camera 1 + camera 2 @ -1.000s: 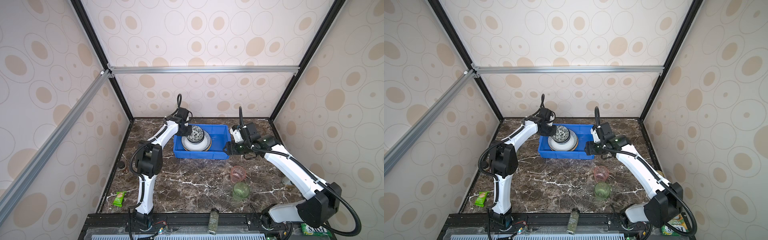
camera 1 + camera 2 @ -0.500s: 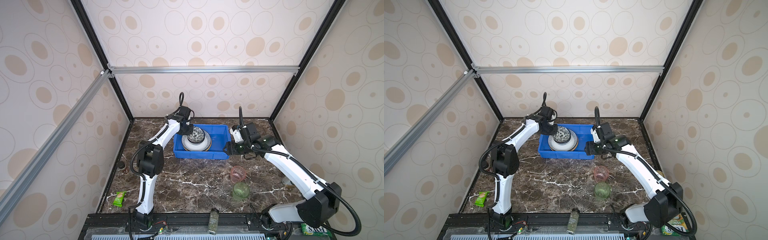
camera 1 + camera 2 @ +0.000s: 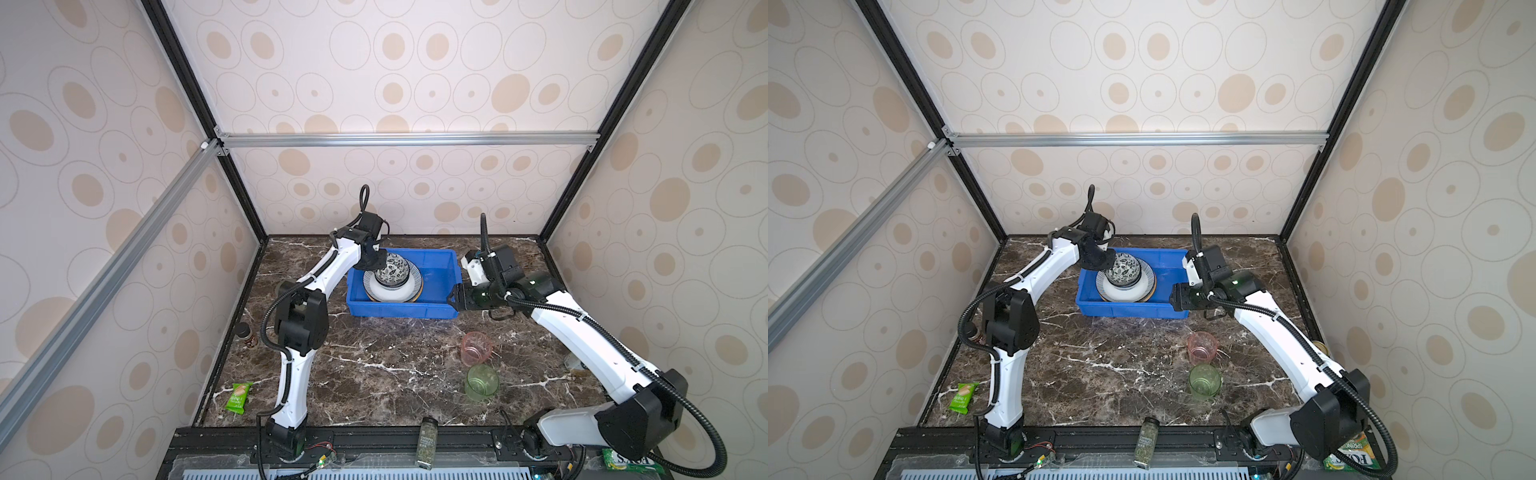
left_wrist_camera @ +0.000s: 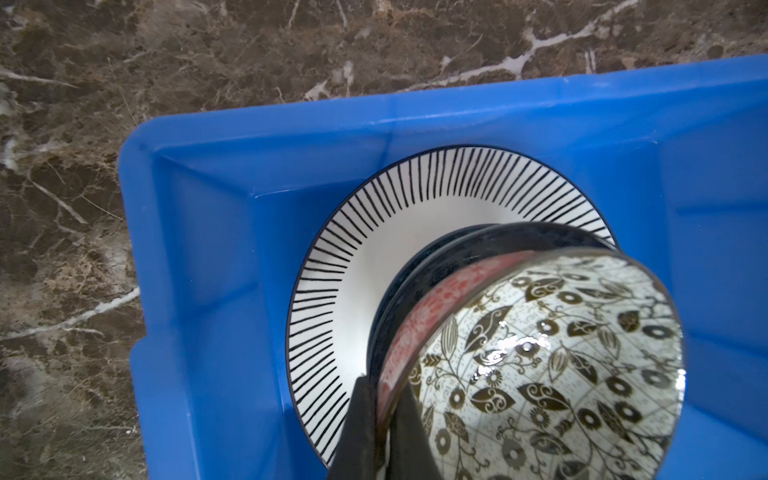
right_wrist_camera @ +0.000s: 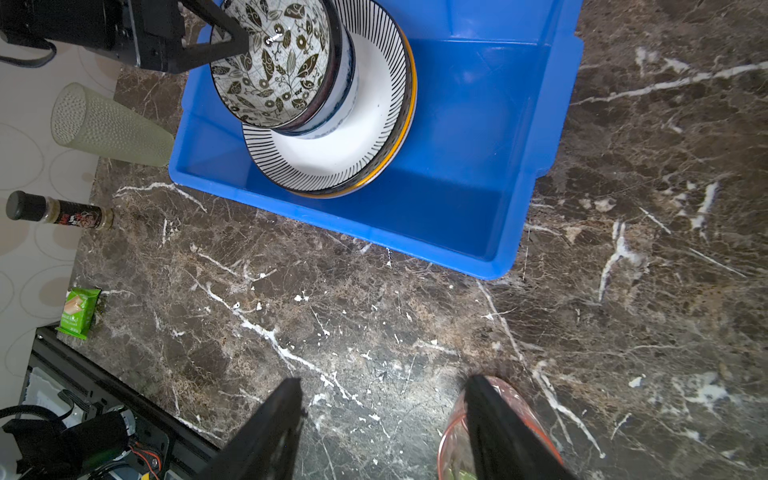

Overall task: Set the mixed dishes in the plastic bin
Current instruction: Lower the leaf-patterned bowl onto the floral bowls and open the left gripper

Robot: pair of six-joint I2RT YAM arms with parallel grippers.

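Observation:
The blue plastic bin (image 3: 399, 309) (image 3: 1133, 309) stands at the back of the marble table. Inside it, a striped-rim plate (image 4: 374, 216) (image 5: 353, 141) tops a stack of plates and carries a blue-white bowl (image 5: 345, 99). A black-white leaf bowl (image 3: 392, 270) (image 4: 561, 353) sits tilted in that bowl. My left gripper (image 3: 376, 262) (image 4: 384, 419) is shut on the leaf bowl's rim. My right gripper (image 3: 455, 297) (image 5: 382, 415) hangs open by the bin's right front corner, holding nothing. A pink cup (image 3: 476, 347) (image 5: 451, 444) and a green cup (image 3: 481, 382) stand on the table in front.
A spice jar (image 3: 428, 440) lies at the front edge. A green snack packet (image 3: 239, 397) sits front left, and a dark-capped bottle (image 3: 249, 334) by the left wall. A frosted tumbler (image 5: 108, 129) lies beside the bin's left end. Walls enclose three sides.
The left wrist has shifted slightly at the leaf bowl, which stays on the stack. The right arm has shifted slightly to the right.

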